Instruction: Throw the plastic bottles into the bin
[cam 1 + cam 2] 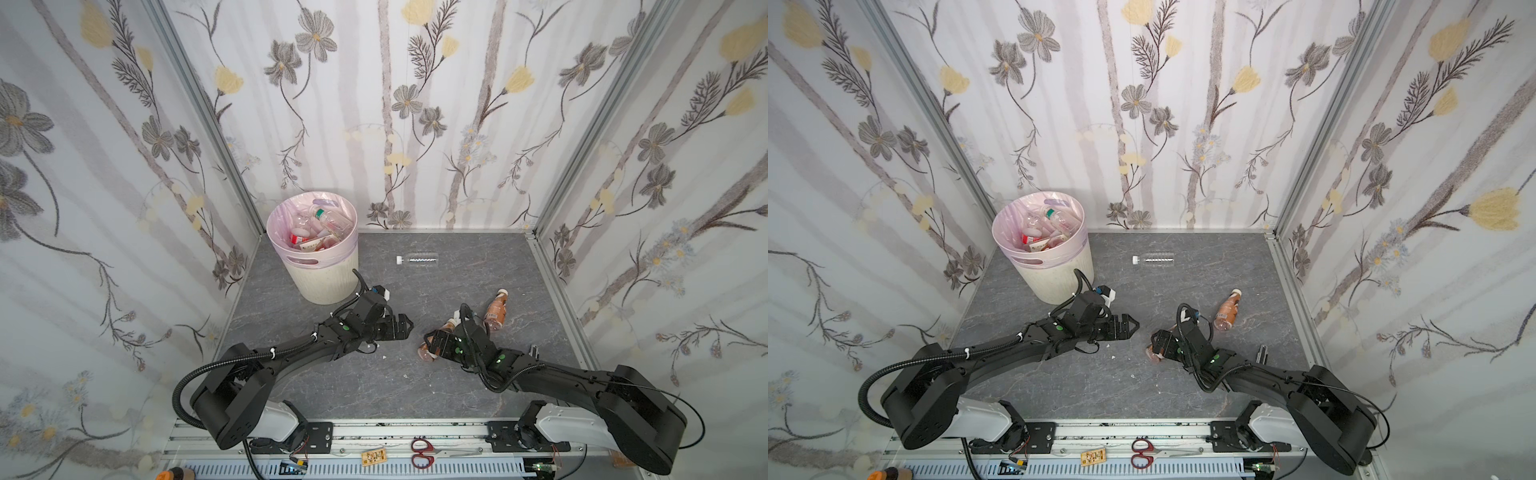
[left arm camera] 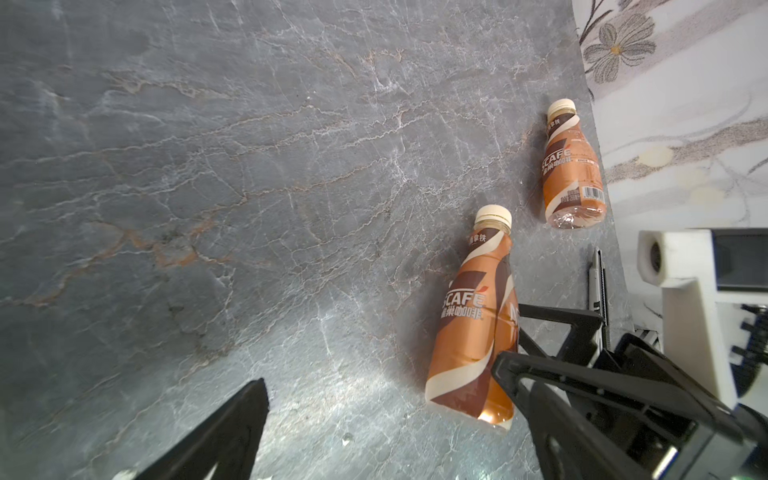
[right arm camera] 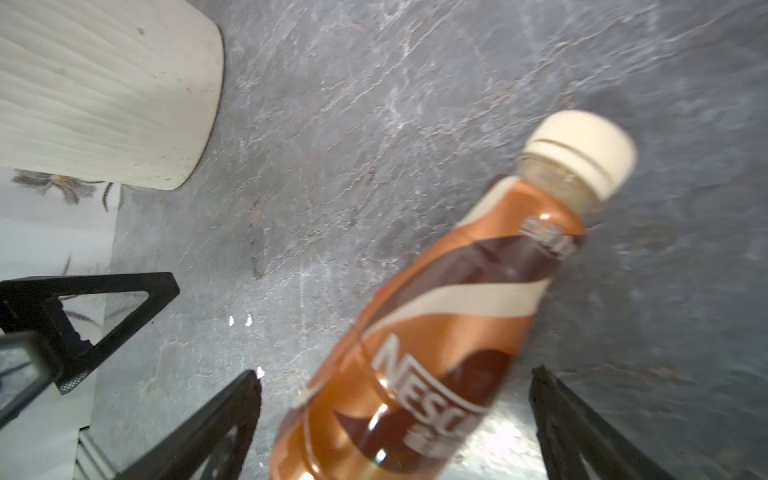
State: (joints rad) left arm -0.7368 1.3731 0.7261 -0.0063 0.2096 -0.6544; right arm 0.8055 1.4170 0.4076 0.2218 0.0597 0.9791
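Note:
The cream ribbed bin (image 1: 328,282) with a pink liner stands at the back left and holds several plastic bottles (image 1: 328,220). A clear bottle (image 1: 417,258) lies behind the middle. Two brown coffee bottles lie on the right: one (image 1: 496,311) free, the other (image 3: 436,332) between the open fingers of my right gripper (image 3: 395,372), with a gap on each side. In both top views that bottle (image 1: 1152,354) is mostly hidden under the right gripper (image 1: 1156,340). My left gripper (image 1: 409,324) hovers open and empty just left of it, over bare floor (image 2: 386,378).
A small dark tool (image 1: 534,351) lies on the grey stone-look surface (image 1: 374,374) just behind the right forearm. Red scissors (image 1: 422,452) and a small tag (image 1: 372,457) rest on the front rail. Floral walls close in three sides.

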